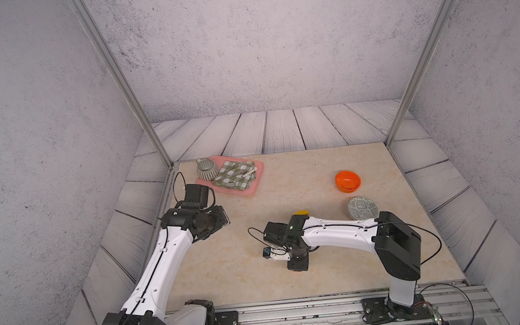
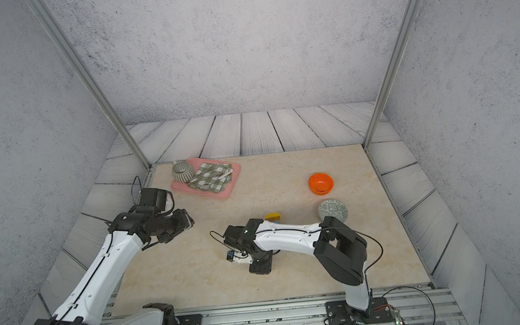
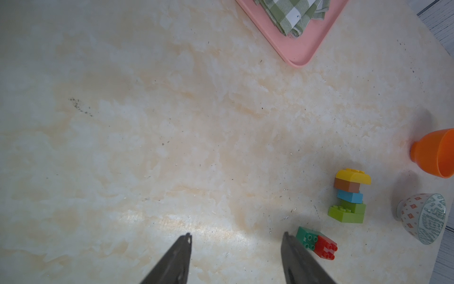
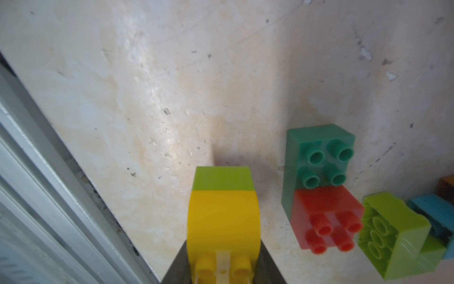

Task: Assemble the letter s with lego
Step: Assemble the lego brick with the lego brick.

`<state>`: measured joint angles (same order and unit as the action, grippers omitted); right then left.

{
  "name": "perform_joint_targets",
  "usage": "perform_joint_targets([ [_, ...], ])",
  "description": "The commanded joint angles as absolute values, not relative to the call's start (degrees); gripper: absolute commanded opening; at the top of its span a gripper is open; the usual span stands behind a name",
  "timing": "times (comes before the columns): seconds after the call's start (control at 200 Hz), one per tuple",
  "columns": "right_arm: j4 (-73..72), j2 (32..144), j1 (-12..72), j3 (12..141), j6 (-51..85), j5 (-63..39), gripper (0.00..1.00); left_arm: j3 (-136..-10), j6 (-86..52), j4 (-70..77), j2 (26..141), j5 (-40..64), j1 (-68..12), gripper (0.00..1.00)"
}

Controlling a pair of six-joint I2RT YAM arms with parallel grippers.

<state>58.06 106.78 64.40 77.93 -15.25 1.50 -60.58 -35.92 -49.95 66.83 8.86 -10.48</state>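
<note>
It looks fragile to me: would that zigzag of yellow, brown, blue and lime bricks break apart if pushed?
Possibly: the zigzag joins by partial overlaps, so it may snap. Hard plastic on the smooth table likely slides.

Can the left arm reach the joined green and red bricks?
Probably yes: only bare tabletop separates the open left tool from the dark green and red plastic bricks; the right arm hangs close.

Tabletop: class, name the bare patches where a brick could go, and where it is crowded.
Bare: the middle between the pink tray, orange bowl and right gripper; the near strip along the rail. Crowded: beside the right gripper, where the brick stack, green-red pair and patterned bowl cluster.
</note>
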Motion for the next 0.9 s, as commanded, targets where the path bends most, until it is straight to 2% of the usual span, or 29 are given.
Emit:
perform_joint_targets([
  [0.0, 61.0, 110.9, 64.8, 76.2, -16.6, 0.8, 0.00, -61.3, -34.8, -51.0, 65.8, 9.2, -9.8, 0.63],
  [0.445, 64.8, 116.0, 64.9, 78.0, -17.2, -1.0, 0.00, -61.9, -34.4, -51.7, 65.1, 9.3, -9.3, 0.63],
  [0.896, 64.1, 113.8, 64.7, 77.4, -18.2, -3.7, 0.00, -62.3, -34.3, -52.1, 64.5, 9.5, -8.7, 0.63],
])
